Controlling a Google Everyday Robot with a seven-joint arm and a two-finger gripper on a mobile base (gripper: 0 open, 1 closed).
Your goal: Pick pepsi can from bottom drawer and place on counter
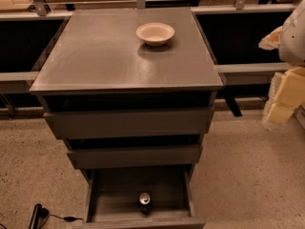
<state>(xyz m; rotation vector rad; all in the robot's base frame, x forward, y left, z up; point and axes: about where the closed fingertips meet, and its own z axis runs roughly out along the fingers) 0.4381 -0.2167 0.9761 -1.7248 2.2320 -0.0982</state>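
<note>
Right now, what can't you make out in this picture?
In the camera view:
Claw: partly visible; its pale shape at right edge is cut off.
Pepsi can: logo too small and dim.
Bottom drawer: front cut by lower edge.
Upper drawers: insides hidden beneath counter and each other.

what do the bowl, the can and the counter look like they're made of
The cream bowl looks ceramic or plastic, with a matte finish. The pepsi can is likely metal, going by its shiny silver top. The counter seems to be grey painted or laminated board with a slight sheen. The gripper is only partly in view.
</note>
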